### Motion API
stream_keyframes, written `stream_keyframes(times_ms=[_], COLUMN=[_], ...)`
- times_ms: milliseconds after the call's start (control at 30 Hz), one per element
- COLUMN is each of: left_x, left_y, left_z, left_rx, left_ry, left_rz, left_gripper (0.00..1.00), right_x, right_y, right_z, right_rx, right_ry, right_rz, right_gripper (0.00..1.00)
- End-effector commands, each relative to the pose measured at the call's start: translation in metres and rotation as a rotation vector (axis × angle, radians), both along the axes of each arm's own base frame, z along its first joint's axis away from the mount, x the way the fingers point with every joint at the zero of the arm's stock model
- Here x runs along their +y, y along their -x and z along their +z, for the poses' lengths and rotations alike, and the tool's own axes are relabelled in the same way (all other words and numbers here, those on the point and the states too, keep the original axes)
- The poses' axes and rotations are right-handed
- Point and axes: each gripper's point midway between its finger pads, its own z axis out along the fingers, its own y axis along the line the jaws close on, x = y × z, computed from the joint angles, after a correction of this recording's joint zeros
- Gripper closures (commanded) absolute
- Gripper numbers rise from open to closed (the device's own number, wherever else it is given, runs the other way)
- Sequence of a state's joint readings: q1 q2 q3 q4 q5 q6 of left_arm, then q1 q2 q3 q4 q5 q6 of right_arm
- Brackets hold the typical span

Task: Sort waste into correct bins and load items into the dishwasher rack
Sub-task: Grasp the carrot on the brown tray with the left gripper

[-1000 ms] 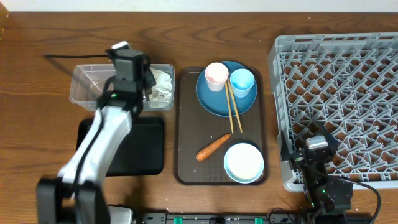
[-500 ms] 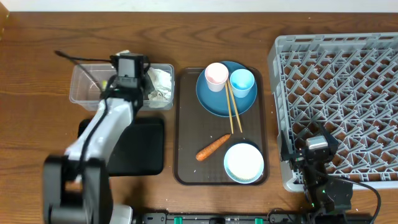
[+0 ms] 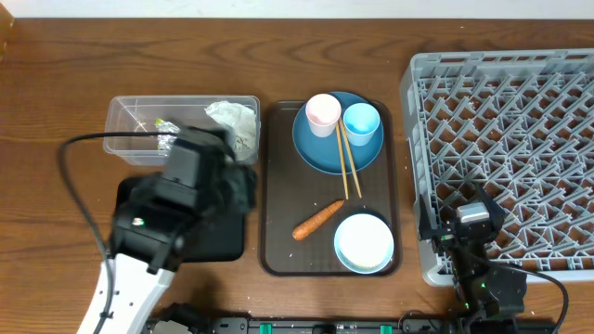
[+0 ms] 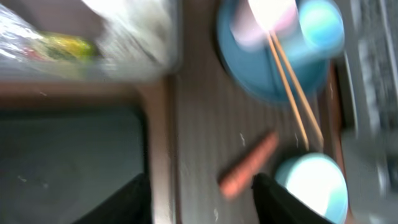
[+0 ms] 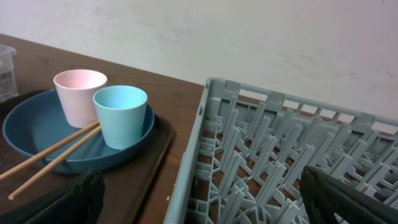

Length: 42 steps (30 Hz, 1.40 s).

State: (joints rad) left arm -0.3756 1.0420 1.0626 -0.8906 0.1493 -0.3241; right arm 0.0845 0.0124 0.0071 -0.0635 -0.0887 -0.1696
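The clear tub (image 3: 139, 125) holds crumpled white paper (image 3: 234, 121) and the silver foil wrapper (image 3: 167, 139), whose yellow-green part (image 4: 68, 46) shows blurred in the left wrist view. My left gripper (image 4: 202, 202) is open and empty, hovering over the boundary between the black tray (image 3: 223, 237) and the brown serving tray (image 3: 278, 232). The carrot (image 3: 317, 218) lies on the brown tray next to the pale bowl (image 3: 364, 243). The blue plate (image 3: 320, 153) carries the pink cup (image 3: 323, 113), the light blue cup (image 3: 361, 122) and the chopsticks (image 3: 348, 165). My right gripper (image 5: 205, 205) is open at the grey rack's (image 3: 501, 139) near-left corner.
The left arm (image 3: 176, 199) and its cable cover most of the black tray. The rack (image 5: 280, 162) rises higher than the brown tray beside it. Bare wooden table (image 3: 56, 93) lies left of the tub and along the far edge.
My left arm has pulled back from above the tub toward the near edge, now over the black tray. Its jaws have opened, and the foil lies in the tub. The right arm is still.
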Motion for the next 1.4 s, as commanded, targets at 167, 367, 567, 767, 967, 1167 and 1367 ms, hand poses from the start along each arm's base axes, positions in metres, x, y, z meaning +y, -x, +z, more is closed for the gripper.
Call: stream_keyframes(times_ms=[167, 367, 567, 767, 967, 1167, 1367], left_x=[-0.044, -0.068, -0.076, -0.078, -0.086, -0.094, -0.092], left_y=[0.035, 0.035, 0.033, 0.041, 0.051, 0.055, 0.051], left_z=[-0.062, -0.107, -0.153, -0.185, -0.192, -0.195, -0.206], left_rx=[0.174, 0.264, 0.355, 0.441, 0.469, 0.458, 0.42], left_ry=[-0.159, -0.268, -0.361, -0.42, -0.414, -0.385, -0.391], left_rz=[-0.285, -0.38, -0.406, -0.434, -0.496, -0.526, -0.512], left_gripper=[0.3, 0.29, 0.29, 0.3, 0.29, 0.38, 0.58], right_x=[-0.003, -0.003, -0.003, -0.003, -0.003, -0.003, -0.003], right_y=[0.0, 0.0, 0.0, 0.0, 0.0, 0.0, 0.0], right_z=[-0.001, -0.001, -0.001, -0.001, -0.001, -0.001, -0.001], right_rx=[0.001, 0.001, 0.001, 0.001, 0.001, 0.001, 0.001], right_ry=[0.008, 0.008, 0.008, 0.008, 0.008, 0.008, 0.008], right_rz=[-0.012, -0.012, -0.012, -0.012, -0.012, -0.012, -0.012], right_gripper=[0.01, 0.01, 0.01, 0.01, 0.01, 0.01, 0.01])
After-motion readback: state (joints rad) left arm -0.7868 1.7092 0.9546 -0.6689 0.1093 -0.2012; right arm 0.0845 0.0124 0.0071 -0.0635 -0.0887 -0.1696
